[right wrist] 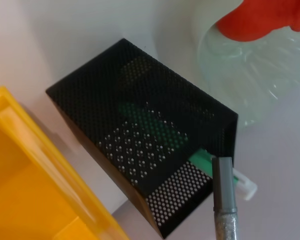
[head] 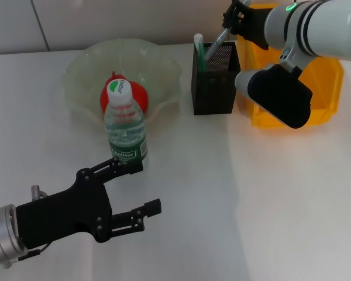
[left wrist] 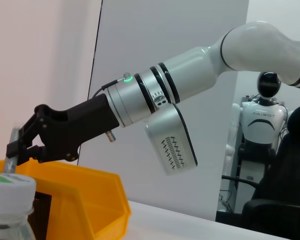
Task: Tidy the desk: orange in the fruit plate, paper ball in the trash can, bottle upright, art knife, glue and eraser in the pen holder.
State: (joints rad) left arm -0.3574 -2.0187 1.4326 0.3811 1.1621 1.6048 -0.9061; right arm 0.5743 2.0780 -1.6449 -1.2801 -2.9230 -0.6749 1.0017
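Your right gripper (head: 234, 20) had jaws clamped on the art knife (head: 217, 40) over the pen holder (head: 215, 79), table's far edge; left gripper (head: 141, 188) idle, jaws apart.

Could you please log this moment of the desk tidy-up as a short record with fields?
orange: in the fruit plate
bottle: upright, in front of the plate
pen holder: holds a green-and-white stick
right gripper: above the holder, gripping a grey tool
left gripper: open, low, near the bottle
trash can: behind the right arm
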